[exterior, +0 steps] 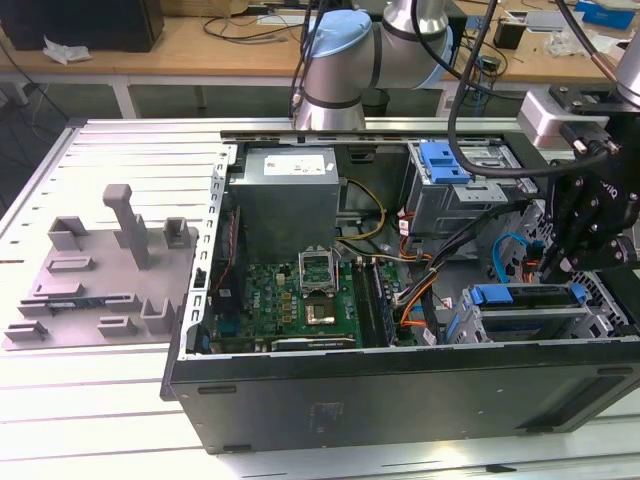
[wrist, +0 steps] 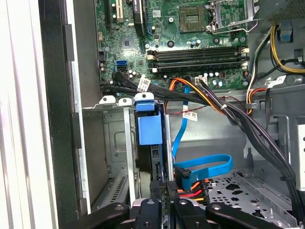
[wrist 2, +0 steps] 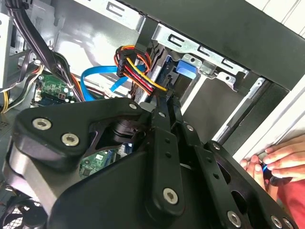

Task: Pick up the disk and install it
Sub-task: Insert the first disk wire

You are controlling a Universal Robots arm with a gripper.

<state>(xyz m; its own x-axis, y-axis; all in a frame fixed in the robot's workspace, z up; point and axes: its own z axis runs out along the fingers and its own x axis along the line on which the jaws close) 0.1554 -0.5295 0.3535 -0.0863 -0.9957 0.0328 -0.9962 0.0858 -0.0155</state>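
One arm is working deep in the open computer case (exterior: 400, 385), over the drive cage (exterior: 530, 325) at the exterior view's right, and the install step is looking well underway rather than the pickup. The gripper (wrist: 163, 188) is showing its fingers drawn close together, and they are appearing to pinch the near end of the disk (wrist: 148, 129); the contact itself is partly hiding behind the finger links. The disk is sitting on edge in a slot of the cage, between the metal rails, with its thin side facing up. Its long axis is running along the case's near wall in the exterior view, and the blue carrier tab is pointing toward the motherboard (wrist: 190, 38), away from the gripper. A bundle of red, yellow and orange wires (wrist: 193, 191) is lying just beside the fingertips, and a blue cable (wrist: 205, 167) is looping near them. Judging from this, seating is calling for a straight push along the rails while keeping those wires clear. A person's hand (wrist 2: 279, 160) is resting outside the case wall in the second wrist view.
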